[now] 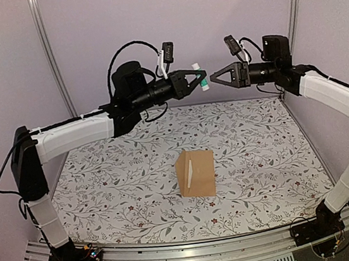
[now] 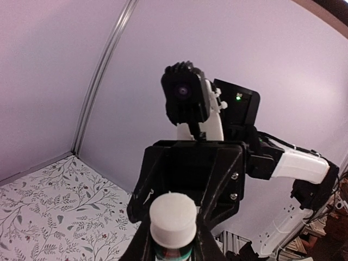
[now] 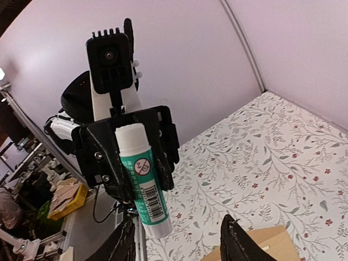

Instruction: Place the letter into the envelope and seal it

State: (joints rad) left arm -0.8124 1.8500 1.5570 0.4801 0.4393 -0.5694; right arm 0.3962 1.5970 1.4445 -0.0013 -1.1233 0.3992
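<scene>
The tan envelope (image 1: 196,173) lies in the middle of the table, and a corner of it shows in the right wrist view (image 3: 272,244). A thin cream strip (image 1: 190,168) shows on it; apart from that, no letter is in view. My left gripper (image 1: 198,76) is raised high at the back, shut on a glue stick (image 1: 202,84) with a green body and a white cap (image 2: 173,216). My right gripper (image 1: 214,76) is open and empty. It faces the glue stick (image 3: 142,182) tip to tip, a short gap away.
The table has a floral cloth (image 1: 116,176). Purple walls and metal posts (image 1: 51,56) close in the back and sides. Both arms are held well above the table.
</scene>
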